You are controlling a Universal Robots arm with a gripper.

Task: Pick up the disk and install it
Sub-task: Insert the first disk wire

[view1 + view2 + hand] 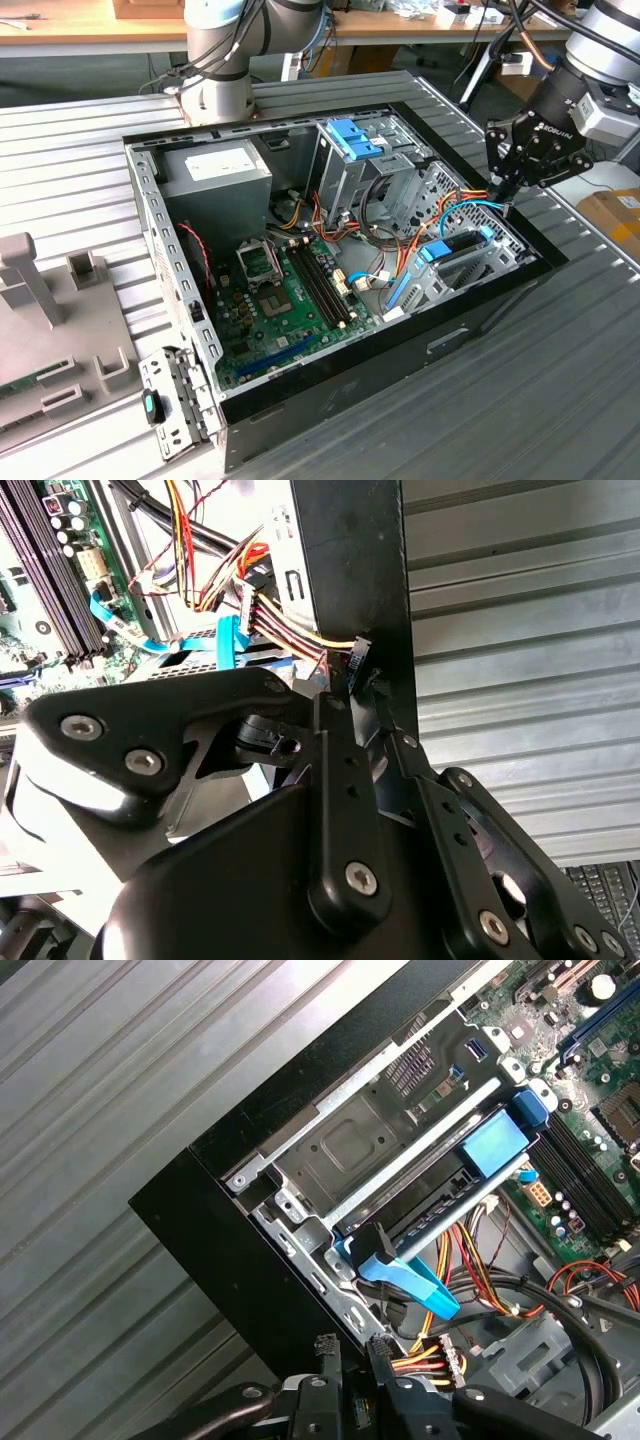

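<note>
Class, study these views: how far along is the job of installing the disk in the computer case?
Done, it seems: the disk with its blue rails sits in the bay inside the case, not in the gripper. In hand: the gripper hangs at the case's edge beside the orange and yellow wires. Left: whether the disk is fully seated or cabled cannot be told.

Black case (330, 400), green motherboard (265, 310), bright blue disk rails (495, 1145), orange and yellow wires (290, 620), grey ribbed table (80, 150)

Pincer (353, 1352) at case (230, 1250) wall; blue-railed disk (495, 1145) in bay (350, 1145); blue cable (415, 1285) beside.
</note>
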